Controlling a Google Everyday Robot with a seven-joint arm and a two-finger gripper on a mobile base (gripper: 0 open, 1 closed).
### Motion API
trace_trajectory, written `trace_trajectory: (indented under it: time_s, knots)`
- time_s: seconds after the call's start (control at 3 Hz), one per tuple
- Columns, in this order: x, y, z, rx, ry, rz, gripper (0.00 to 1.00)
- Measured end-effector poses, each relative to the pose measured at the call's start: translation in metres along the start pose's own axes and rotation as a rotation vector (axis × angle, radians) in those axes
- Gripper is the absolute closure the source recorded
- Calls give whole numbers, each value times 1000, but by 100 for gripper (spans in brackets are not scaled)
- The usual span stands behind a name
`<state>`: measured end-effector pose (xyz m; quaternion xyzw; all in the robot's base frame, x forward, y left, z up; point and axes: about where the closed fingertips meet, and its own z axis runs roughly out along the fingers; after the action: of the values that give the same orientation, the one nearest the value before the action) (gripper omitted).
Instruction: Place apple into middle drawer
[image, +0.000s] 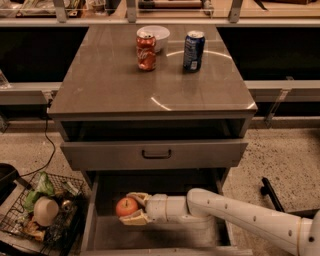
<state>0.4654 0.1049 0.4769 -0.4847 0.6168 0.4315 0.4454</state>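
The apple (125, 205) is red-orange and sits between the two pale fingers of my gripper (127, 208), which is shut on it. My white arm reaches in from the lower right. The apple is held inside the pulled-out middle drawer (90, 220), near its left side and just above its bare grey floor. I cannot tell whether the apple touches the floor.
Above the open drawer is a grey drawer front with a dark handle (156, 154). On the cabinet top stand a red soda can (146, 51), a blue can (193, 50) and a white bowl (153, 35). A wire basket (42, 215) of items sits on the floor at the left.
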Motion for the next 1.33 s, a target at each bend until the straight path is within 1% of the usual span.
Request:
trace_trajectory:
  time_s: [0.33,0.67,1.0,1.33]
  knots:
    - [17,0,23,-47,16,-38,100]
    - [33,4,41,-80,49,-62,100]
    - [49,8,57,-97,83,-72,100]
    - [61,9,68,-100,109,-72,100]
